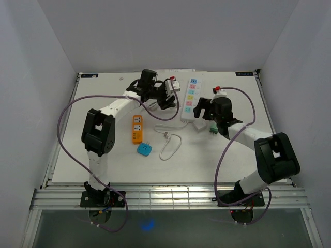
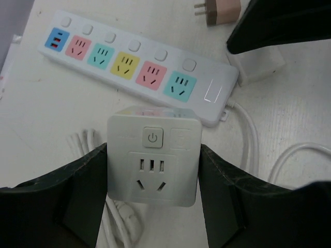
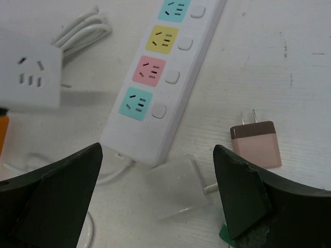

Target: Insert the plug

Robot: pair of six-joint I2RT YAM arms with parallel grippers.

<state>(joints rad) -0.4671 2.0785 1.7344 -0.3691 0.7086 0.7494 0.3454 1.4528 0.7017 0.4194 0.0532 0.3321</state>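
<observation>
My left gripper [image 2: 153, 178] is shut on a white square socket adapter [image 2: 153, 157] with a power button, held by its two sides well above the table. It hangs beside the white power strip [image 2: 129, 62], whose coloured sockets all stand free. In the right wrist view a small white plug [image 3: 178, 188] lies on its side by the strip's [image 3: 160, 82] cable end, prongs pointing right. My right gripper [image 3: 158, 170] is open, its fingers well apart on either side of that plug and touching nothing.
A pink-brown charger [image 3: 256, 142] lies right of the white plug. An orange socket bar [image 1: 136, 128], a blue adapter [image 1: 144, 150] and a coiled white cable [image 1: 168, 142] sit in mid-table. A green piece [image 1: 213, 130] lies under the right arm.
</observation>
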